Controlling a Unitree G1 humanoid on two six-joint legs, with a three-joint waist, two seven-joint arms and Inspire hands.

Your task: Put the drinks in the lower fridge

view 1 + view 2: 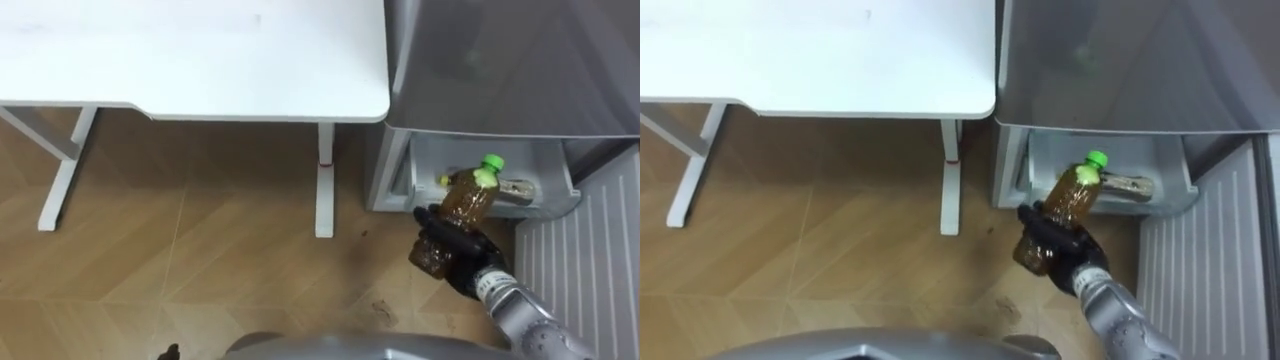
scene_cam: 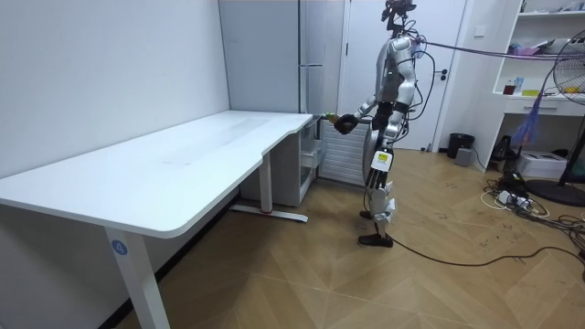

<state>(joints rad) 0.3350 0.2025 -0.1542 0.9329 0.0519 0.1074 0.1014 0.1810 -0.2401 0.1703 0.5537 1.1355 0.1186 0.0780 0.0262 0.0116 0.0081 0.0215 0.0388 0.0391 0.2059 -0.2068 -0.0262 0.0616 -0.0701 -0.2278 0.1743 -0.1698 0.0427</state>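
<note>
Right robot hand point(image 1: 452, 250) grips bottle point(image 1: 468, 200), cap tilted toward open fridge drawer point(image 1: 440, 155) just ahead.

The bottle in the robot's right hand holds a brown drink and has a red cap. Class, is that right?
Not quite. The left eye view shows that the bottle in the right hand holds a brown drink, but its cap is green, not red.

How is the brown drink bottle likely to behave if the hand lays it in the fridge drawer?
The bottle looks nearly full, so probably heavy for its size. Its round body may roll if laid down in the drawer. Smooth plastic might slip in the right hand.
</note>
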